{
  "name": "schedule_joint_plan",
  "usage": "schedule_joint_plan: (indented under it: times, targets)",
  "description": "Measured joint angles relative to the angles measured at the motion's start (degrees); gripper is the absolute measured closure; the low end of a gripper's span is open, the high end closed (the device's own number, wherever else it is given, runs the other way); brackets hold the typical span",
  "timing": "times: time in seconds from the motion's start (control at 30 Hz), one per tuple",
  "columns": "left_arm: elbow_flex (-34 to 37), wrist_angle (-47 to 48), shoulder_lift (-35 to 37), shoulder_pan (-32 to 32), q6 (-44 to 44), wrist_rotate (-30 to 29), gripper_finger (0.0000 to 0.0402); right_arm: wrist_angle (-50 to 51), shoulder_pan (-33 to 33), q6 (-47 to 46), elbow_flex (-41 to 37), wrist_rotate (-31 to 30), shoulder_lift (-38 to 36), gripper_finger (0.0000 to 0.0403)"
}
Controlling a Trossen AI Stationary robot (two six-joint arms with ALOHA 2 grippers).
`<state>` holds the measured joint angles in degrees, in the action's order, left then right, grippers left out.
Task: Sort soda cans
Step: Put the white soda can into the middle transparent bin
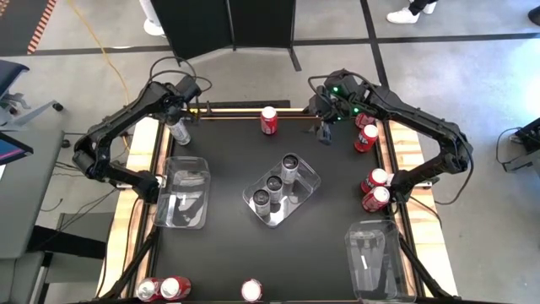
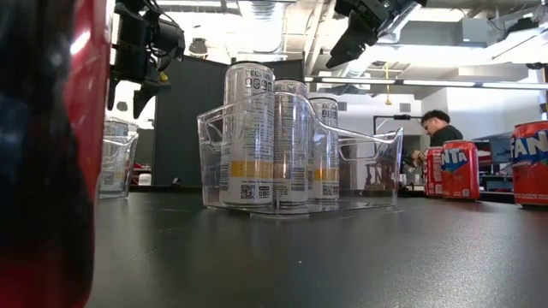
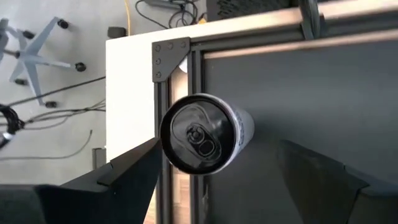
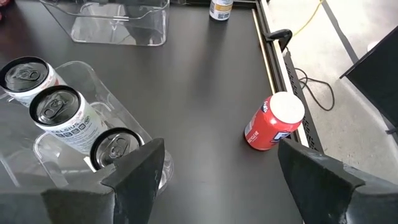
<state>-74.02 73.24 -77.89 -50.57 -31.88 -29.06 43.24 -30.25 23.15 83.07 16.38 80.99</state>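
A silver-grey can with a dark top [image 3: 202, 134] stands on its base at the table's far left corner [image 1: 179, 133]. My left gripper [image 3: 217, 149] hangs open above it [image 1: 179, 118], a finger on either side, touching nothing. My right gripper [image 4: 221, 149] is open and raised near the far right [image 1: 325, 131], [image 2: 338, 56]. A red can [image 4: 273, 121] stands by the far edge [image 1: 268, 120]. Three silver cans [image 1: 275, 183] stand in the clear middle tray [image 1: 310, 187].
An empty clear tray [image 1: 181, 192] lies at the left and another [image 1: 371, 257] at the near right. Several red cans stand along the right edge [image 1: 374, 179], [image 1: 365, 135] and three at the near edge [image 1: 173, 289], [image 1: 251, 291]. A person [image 2: 437, 128] sits beyond the table.
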Motion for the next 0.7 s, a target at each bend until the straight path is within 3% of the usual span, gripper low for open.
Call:
schedule_joint_plan:
  times: [0.4,0.7]
  targets:
    - [0.0,-0.7,0.0,5.5,-11.7,-7.0,0.009,0.0,0.6,0.7,0.0,0.0,0.0,0.0072]
    - [0.0,0.7,0.0,18.8,-27.1,-17.2,0.009,0.0,0.5,1.4,0.0,0.0,0.0,0.0072]
